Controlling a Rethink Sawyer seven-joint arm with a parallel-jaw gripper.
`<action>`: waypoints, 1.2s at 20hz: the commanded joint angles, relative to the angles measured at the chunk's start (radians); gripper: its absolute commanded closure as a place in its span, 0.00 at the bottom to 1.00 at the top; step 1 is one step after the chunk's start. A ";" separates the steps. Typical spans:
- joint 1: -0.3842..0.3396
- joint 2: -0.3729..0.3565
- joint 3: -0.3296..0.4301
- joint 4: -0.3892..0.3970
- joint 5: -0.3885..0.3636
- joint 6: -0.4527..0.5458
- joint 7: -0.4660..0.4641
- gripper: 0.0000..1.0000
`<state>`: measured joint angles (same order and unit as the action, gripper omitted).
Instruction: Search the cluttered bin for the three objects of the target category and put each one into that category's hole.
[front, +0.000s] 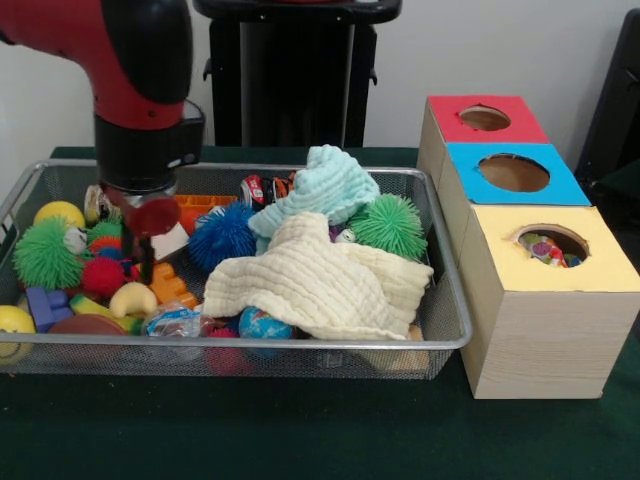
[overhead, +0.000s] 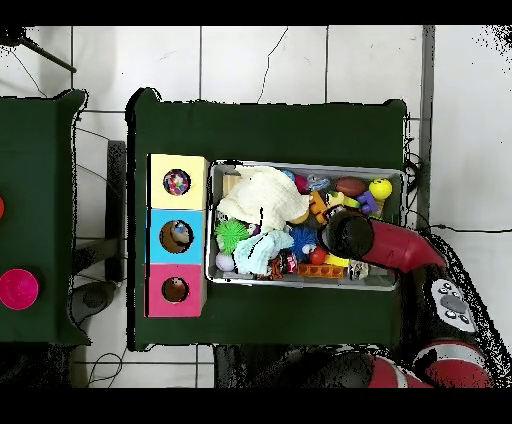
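Note:
The silver wire-mesh bin (front: 455, 345) is packed with toys and cloths; it also shows in the overhead view (overhead: 305, 165). My gripper (front: 146, 262) reaches down into the bin's left end among plastic blocks and balls. The arm's wrist (overhead: 348, 235) hides it from above. My gripper holds nothing. No polka-dot cloth shows in the bin. White cloth with coloured dots shows inside the hole (front: 551, 244) of the yellow-topped box (front: 590, 280), and also from above (overhead: 177, 182).
A pale yellow muslin cloth (front: 320, 280) and a mint cloth (front: 325, 185) lie over the bin's middle. Spiky green balls (front: 45, 252) and a blue one (front: 222, 236) sit among the toys. The blue-topped box (front: 560, 185) and the red-topped box (front: 445, 125) stand behind the yellow one.

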<state>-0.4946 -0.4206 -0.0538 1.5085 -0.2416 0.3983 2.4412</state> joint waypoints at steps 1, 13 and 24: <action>0.135 0.002 0.064 0.156 0.205 0.086 0.282 0.00; 0.473 0.171 -0.083 0.110 0.617 -0.013 0.562 0.00; 0.267 0.121 -0.065 0.134 0.489 -0.019 0.222 0.00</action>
<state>-0.1244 -0.3543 -0.1973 1.5890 0.2940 0.3134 2.6839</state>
